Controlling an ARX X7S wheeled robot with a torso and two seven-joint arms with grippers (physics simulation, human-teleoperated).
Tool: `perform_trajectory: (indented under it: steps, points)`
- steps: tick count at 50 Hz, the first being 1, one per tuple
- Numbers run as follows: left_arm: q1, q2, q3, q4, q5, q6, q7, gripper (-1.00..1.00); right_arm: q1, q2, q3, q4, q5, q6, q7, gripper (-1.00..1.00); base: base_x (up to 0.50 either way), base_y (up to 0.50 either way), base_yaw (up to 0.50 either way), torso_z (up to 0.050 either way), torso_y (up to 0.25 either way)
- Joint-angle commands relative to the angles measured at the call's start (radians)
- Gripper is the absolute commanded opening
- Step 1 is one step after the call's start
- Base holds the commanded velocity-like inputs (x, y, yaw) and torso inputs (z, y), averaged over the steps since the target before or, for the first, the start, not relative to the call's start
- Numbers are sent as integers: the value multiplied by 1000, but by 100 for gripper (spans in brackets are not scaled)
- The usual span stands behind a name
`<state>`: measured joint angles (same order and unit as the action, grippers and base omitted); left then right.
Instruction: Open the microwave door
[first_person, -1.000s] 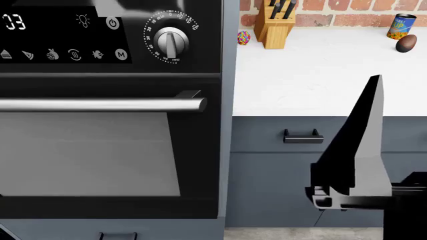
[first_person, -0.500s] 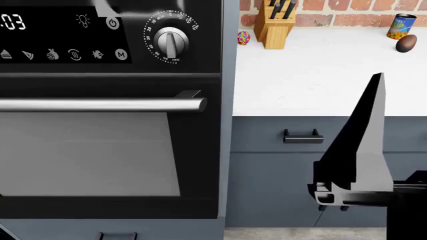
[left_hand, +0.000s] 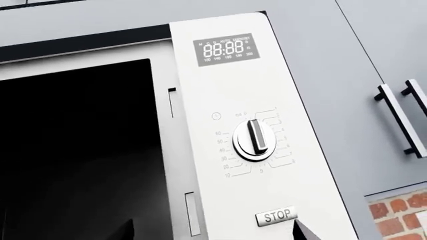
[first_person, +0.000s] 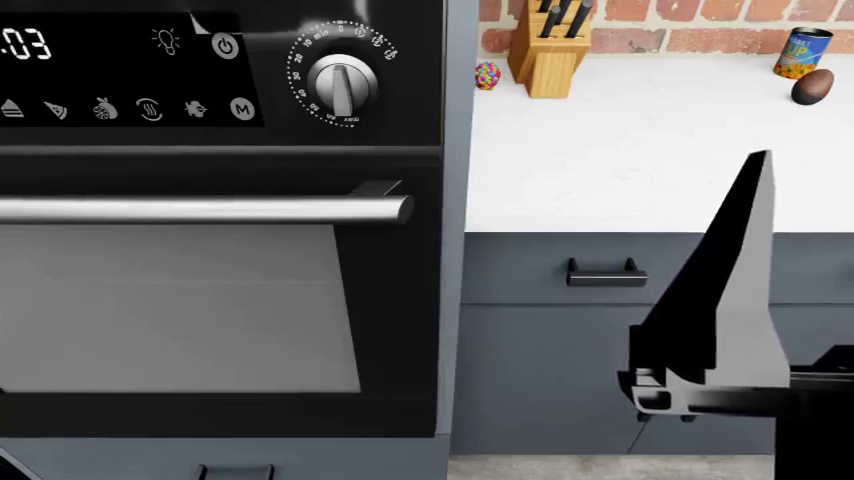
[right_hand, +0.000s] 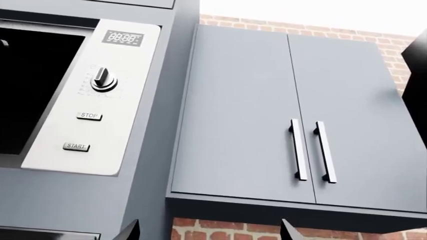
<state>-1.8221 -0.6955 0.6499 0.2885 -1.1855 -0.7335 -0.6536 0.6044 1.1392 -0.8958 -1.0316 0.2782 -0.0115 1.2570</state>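
The microwave (left_hand: 247, 140) fills the left wrist view, with a white control panel, a dial (left_hand: 255, 139) and a STOP button (left_hand: 275, 216). Left of the panel is a dark opening (left_hand: 73, 160), and two narrow latch slots (left_hand: 171, 102) show on the bare frame strip. The door itself is not in view. My left gripper (left_hand: 213, 233) is open, close under the panel, with one fingertip (left_hand: 303, 231) just below STOP. My right gripper (right_hand: 208, 232) is open and empty, lower and to the right. It looks up at the microwave (right_hand: 93, 100). In the head view it (first_person: 755, 175) stands upright before the counter.
A black oven (first_person: 200, 300) with a steel bar handle (first_person: 200, 210) fills the head view's left. A white counter (first_person: 641, 150) holds a knife block (first_person: 545, 55), a can (first_person: 801, 50) and a brown ball (first_person: 811, 86). Grey wall cabinets (right_hand: 293, 115) hang right of the microwave.
My right gripper has drifted a few pixels to the right in the head view. The pale shape over the top of the oven's panel has shrunk to a small tip.
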Motion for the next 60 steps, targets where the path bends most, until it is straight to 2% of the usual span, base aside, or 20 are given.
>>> perform_trajectory:
  steps: [1,17,29,45,51,60]
  points:
    - [-11,-108,-88,180,-174,-58,-114,100,4,8,-14,3,-6,-16,12,100,0,0,0,0,0]
    - [-13,-197,-157,334,-354,-70,-233,100,19,0,-25,3,-3,-9,8,100,0,0,0,0,0]
    - [-43,-188,-156,365,-404,-83,-265,100,24,8,-29,-1,-2,-14,13,100,0,0,0,0,0]
    - [-35,-77,-109,336,-338,-70,-248,100,27,13,-36,4,-5,-25,17,100,0,0,0,0,0]
    - [-3,-6,-68,276,-231,-44,-196,100,23,17,-40,5,-10,-31,20,100,0,0,0,0,0]
    - [43,95,4,85,-17,37,-74,100,14,22,-45,15,-18,-48,24,100,0,0,0,0,0]
